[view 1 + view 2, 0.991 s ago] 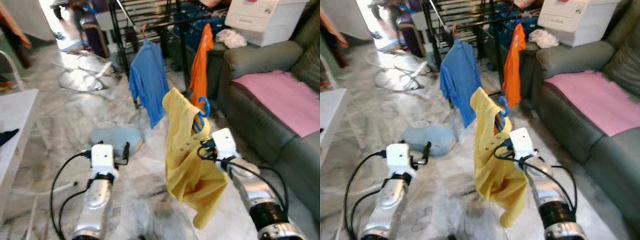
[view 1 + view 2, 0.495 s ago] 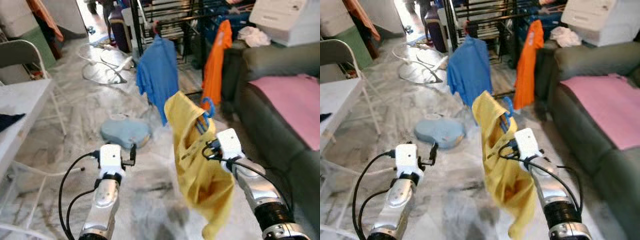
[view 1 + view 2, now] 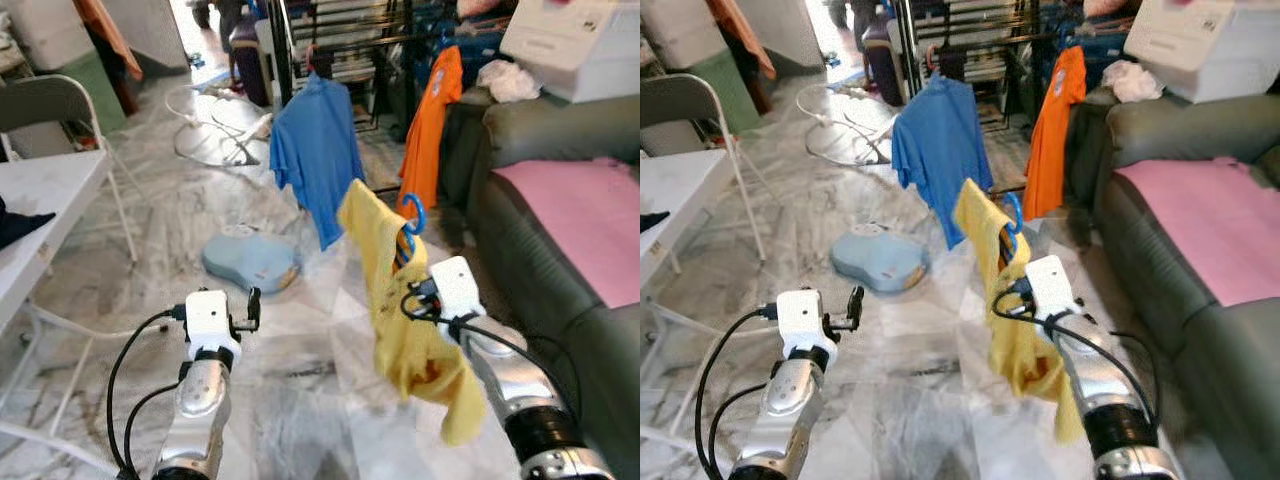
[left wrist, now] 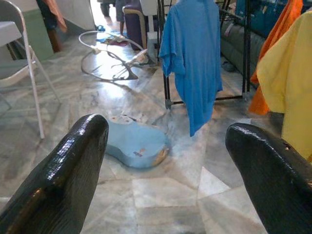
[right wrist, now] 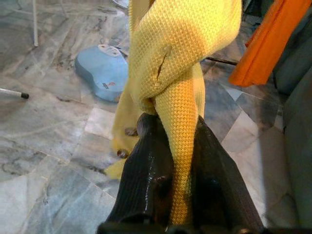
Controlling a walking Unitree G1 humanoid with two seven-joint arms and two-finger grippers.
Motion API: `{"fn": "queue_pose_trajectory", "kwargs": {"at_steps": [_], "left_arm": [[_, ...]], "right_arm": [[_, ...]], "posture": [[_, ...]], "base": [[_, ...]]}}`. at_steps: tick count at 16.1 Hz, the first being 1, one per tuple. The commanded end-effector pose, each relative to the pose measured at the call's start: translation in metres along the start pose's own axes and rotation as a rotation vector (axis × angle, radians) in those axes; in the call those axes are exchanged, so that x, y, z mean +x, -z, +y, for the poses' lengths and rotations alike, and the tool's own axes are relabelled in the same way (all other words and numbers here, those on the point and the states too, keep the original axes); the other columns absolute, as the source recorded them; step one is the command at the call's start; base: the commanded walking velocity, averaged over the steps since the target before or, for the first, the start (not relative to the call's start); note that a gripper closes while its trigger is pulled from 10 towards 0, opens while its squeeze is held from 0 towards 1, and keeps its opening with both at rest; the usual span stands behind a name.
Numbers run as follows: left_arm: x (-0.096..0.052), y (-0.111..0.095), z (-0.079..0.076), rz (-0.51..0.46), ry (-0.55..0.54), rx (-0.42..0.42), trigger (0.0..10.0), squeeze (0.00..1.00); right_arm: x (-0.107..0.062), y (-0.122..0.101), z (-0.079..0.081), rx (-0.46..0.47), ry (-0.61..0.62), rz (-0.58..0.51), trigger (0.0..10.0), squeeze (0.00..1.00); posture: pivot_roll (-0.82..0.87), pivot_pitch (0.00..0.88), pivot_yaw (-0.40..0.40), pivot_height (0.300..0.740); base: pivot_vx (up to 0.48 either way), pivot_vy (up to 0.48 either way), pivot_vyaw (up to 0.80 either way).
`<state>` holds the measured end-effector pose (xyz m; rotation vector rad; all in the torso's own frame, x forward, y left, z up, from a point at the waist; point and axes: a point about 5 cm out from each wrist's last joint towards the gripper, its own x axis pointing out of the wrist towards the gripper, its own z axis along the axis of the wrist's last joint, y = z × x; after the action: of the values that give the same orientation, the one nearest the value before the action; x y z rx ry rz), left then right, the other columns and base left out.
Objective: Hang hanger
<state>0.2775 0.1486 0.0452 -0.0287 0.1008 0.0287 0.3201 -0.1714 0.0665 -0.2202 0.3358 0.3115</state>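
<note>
A yellow shirt (image 3: pixel 405 320) on a blue hanger (image 3: pixel 408 222) hangs from my right gripper (image 5: pixel 171 131), which is shut on the shirt and hanger at mid-height in front of me. The hanger's blue hook sticks up above the yellow collar. Ahead stands a black clothes rack (image 3: pixel 345 45) that carries a blue shirt (image 3: pixel 318 150) and an orange shirt (image 3: pixel 432 120). My left gripper (image 4: pixel 165 161) is open and holds nothing, low on the left above the marble floor.
A light blue flat device (image 3: pixel 250 262) lies on the floor ahead. A grey sofa (image 3: pixel 540 250) with a pink cloth (image 3: pixel 580 215) runs along the right. A white table (image 3: pixel 40 200) and a folding chair (image 3: pixel 50 110) stand to the left. Cables and a round stand (image 3: pixel 215 135) lie beyond.
The camera has shifted, so the rack and sofa sit differently in the picture. The yellow shirt has swung, its lower part trailing to the right. My right gripper keeps its hold.
</note>
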Motion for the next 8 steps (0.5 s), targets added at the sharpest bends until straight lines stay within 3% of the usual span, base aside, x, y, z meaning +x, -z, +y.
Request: {"fn": "queue_pose_trajectory", "kwargs": {"at_steps": [1, 8], "left_arm": [[0.0016, -0.0017, 0.0076, -0.005, -0.022, -0.002, 10.0, 0.00], [0.0018, -0.0010, 0.0061, -0.003, -0.015, 0.000, 10.0, 0.00]], "right_arm": [[0.0029, -0.0191, 0.0018, -0.011, -0.010, -0.077, 10.0, 0.00], [0.0020, -0.0174, 0.0059, -0.024, -0.037, -0.074, 10.0, 0.00]], "posture": [[-0.10, 0.000, 0.080, 0.740], [-0.10, 0.000, 0.081, 0.740]], "base": [[0.375, 0.000, 0.00], [0.430, 0.000, 0.00]]}}
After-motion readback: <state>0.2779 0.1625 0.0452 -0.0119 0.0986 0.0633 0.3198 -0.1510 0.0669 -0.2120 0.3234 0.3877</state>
